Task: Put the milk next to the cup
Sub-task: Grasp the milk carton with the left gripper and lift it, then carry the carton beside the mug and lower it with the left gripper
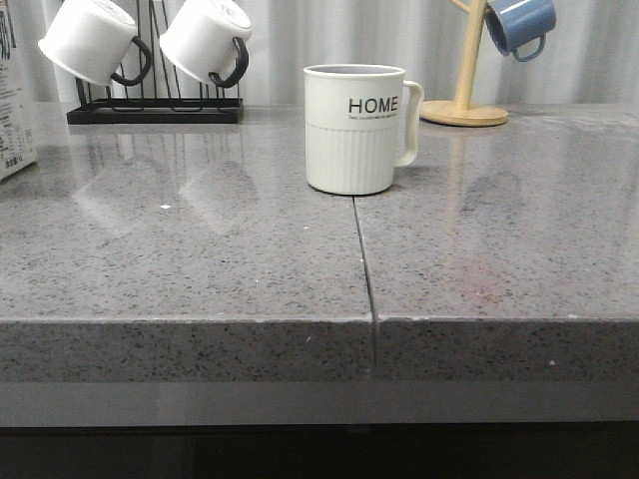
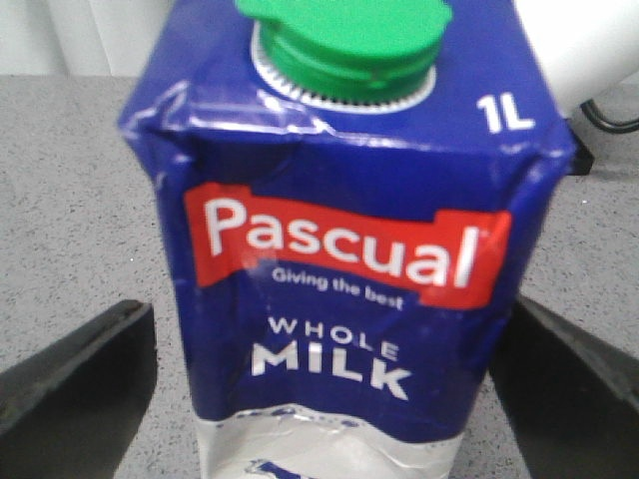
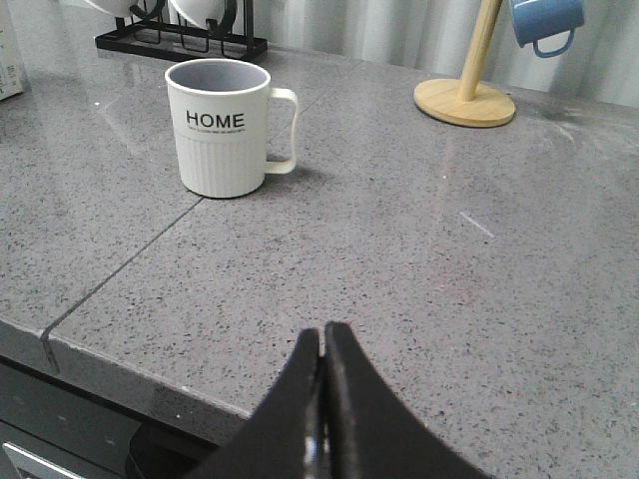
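The right pincer [image 3: 321, 344] sits nearest the lens, its two black fingers pressed together with nothing between them, poised over the grey speckled desk [image 3: 419, 259]. The left pincer [image 2: 319, 379] is spread apart, one finger on each side of the milk [image 2: 339, 269]; contact with the carton cannot be told. The milk stands upright at the desk's far left edge in the front view, well apart from the cup [image 1: 354, 128], which stands mid-desk, handle to the right.
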You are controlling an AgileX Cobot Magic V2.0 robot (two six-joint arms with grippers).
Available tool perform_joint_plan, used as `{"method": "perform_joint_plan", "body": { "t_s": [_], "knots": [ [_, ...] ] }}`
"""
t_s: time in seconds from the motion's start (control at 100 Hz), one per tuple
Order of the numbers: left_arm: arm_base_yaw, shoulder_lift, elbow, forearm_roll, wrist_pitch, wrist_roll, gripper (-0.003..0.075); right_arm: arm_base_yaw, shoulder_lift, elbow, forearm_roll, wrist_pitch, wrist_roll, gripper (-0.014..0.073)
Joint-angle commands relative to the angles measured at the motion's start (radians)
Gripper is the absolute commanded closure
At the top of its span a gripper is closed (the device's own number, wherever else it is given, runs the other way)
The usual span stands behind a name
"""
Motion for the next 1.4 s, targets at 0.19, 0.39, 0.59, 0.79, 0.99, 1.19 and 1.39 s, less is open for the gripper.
{"method": "perform_joint_plan", "body": {
  "t_s": [0.19, 0.39, 0.59, 0.79, 0.99, 1.19, 1.39],
  "knots": [
    [-0.005, -0.019, -0.042, -0.006, -0.094, -0.011, 0.0154, -0.001, 0.013, -0.023, -0.004, -0.073, -0.002, 0.0654],
    [-0.007, -0.028, -0.042, -0.006, -0.094, -0.011, 0.0306, -0.001, 0.013, -0.023, -0.004, -0.073, -0.002, 0.0654],
    [-0.031, -0.037, -0.042, -0.006, -0.072, -0.011, 0.04, -0.001, 0.013, -0.019, -0.004, -0.074, -0.002, 0.0654],
    [-0.156, -0.083, -0.042, -0.006, -0.076, -0.011, 0.0478, -0.001, 0.013, -0.019, -0.004, -0.074, -0.002, 0.0654],
    [-0.322, -0.083, -0.042, -0.07, -0.102, -0.011, 0.0482, -0.001, 0.013, -0.019, -0.004, -0.074, -0.002, 0.0654],
    [-0.435, -0.039, -0.084, -0.065, -0.104, -0.011, 0.0482, -0.001, 0.013, -0.019, -0.004, -0.074, -0.002, 0.0654],
    [-0.482, 0.039, -0.152, -0.067, -0.102, -0.011, 0.0482, -0.001, 0.013, -0.019, -0.004, -0.074, -0.002, 0.0654]
  ]
}}
